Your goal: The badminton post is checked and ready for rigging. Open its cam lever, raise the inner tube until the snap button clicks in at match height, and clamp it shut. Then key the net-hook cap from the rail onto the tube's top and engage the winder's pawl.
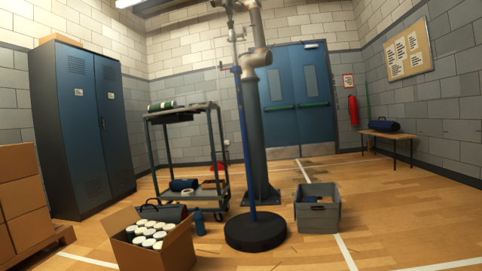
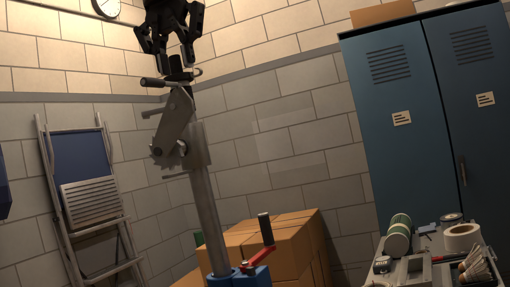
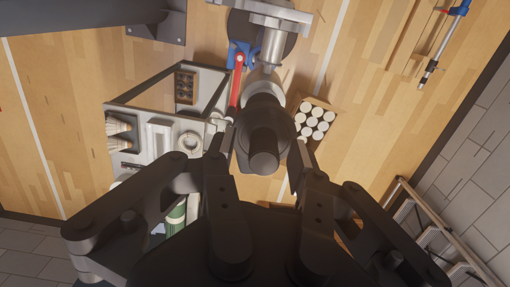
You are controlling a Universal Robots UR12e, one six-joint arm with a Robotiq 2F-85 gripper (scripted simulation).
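My gripper (image 2: 175,61) hangs straight above the top of the raised inner tube (image 2: 208,221), open and holding nothing, its fingers standing to either side of the knob of the black net-hook cap (image 3: 263,142). The cap (image 2: 178,73) sits on the tube's top with its small hook pointing right. Just below it the winder's handle (image 2: 154,82) sticks out left, above the winder plate and the toothed ratchet wheel (image 2: 164,157). The red cam lever (image 2: 259,254) with its black grip juts from the blue collar (image 2: 246,276). The blue post (image 1: 244,150) stands in a black round base (image 1: 255,230).
Behind the post are the arm's grey pedestal (image 1: 255,143) and blue double doors. A steel cart (image 1: 188,150) with shuttlecocks and tape stands left, blue lockers (image 1: 83,124) beyond. An open box of tubes (image 1: 150,241) and a grey crate (image 1: 317,207) flank the base.
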